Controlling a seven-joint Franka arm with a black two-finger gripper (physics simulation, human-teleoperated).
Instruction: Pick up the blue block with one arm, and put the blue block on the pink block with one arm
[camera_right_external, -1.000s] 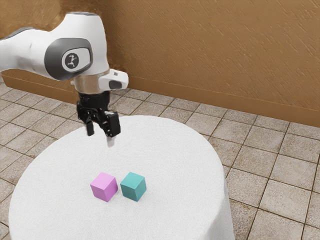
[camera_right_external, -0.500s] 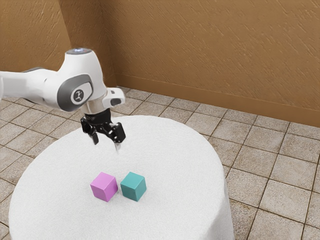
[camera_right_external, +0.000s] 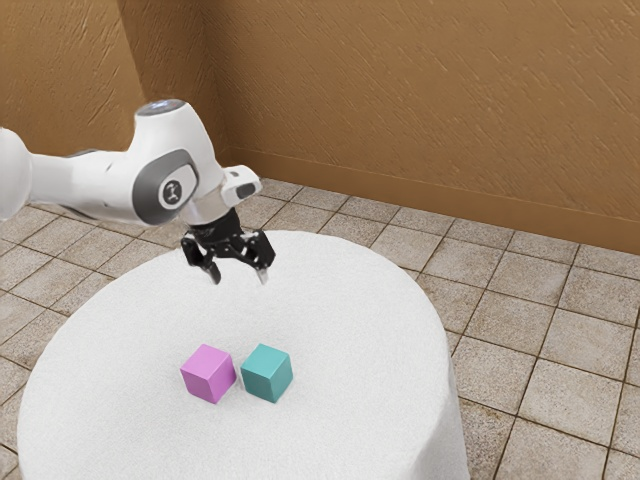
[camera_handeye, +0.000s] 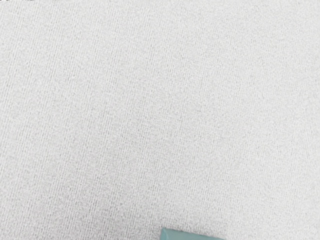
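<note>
The black two-finger gripper (camera_right_external: 238, 274) hangs above the far part of the round white-clothed table (camera_right_external: 400, 320), left of centre in the exterior view. Its fingers are spread wide and hold nothing. The teal-blue cube (camera_right_external: 266, 372) sits on the cloth lower in the frame, well apart from the gripper and slightly toward the exterior view's right. A pink cube (camera_right_external: 208, 373) is just beside it on the exterior view's left. The wrist view catches one edge of the teal-blue cube (camera_handeye: 190, 234).

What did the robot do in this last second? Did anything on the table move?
The arm sank lower and swung its gripper toward the exterior view's right, turning the hand on the way. It took hold of nothing and hangs open above the table. The blue block and pink block stayed side by side where they were.
</note>
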